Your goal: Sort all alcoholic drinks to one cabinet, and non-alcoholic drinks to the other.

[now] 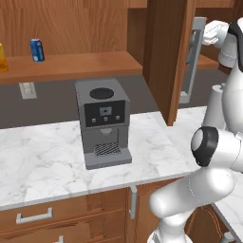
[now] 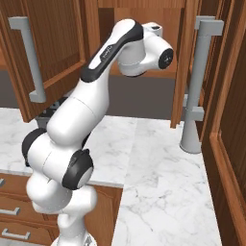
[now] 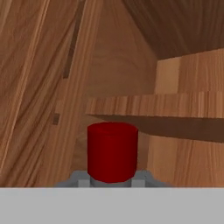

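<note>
While arm reaches up into open right-hand cabinet, red top (image 3: 112,151) of held drink sits between fingers in hand view, grey fingertips showing either side below it; jaws partly open, apparently gripping drink; wooden shelf (image 3: 175,105) lies beyond drink; blue soda can (image 1: 37,50) stands far off on left cabinet shelf, juice carton (image 1: 3,58) beside it at frame edge; coffee machine (image 1: 103,122) on marble counter (image 1: 42,161) below.
</note>
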You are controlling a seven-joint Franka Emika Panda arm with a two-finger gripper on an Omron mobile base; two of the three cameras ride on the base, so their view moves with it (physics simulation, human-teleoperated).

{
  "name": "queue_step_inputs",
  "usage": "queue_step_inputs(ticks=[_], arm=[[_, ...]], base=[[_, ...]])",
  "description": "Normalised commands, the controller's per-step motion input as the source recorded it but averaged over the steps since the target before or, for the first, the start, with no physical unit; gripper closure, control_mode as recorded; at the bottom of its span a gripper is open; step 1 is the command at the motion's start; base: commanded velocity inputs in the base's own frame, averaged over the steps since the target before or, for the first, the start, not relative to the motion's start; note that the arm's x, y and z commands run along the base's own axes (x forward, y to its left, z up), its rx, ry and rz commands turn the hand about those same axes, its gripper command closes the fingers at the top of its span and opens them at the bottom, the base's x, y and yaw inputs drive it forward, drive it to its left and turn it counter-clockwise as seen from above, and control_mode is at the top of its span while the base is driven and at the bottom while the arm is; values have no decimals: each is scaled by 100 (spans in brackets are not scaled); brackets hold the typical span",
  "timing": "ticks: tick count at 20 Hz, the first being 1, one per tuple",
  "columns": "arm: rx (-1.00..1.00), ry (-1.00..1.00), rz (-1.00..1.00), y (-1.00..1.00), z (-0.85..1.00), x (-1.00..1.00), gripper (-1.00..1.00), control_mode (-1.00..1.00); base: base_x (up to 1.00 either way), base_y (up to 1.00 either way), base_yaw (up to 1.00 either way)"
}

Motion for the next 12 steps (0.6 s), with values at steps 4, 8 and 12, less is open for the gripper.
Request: queue_step_inputs(ticks=[4,8,12], arm=[[5,0,5,13,-4,15,100,-100],[5,0,4,18,-3,22,100,-100],[4,0,2,13,-1,31,100,-100]], base=[[0,0,0],[0,0,0],[0,0,0]])
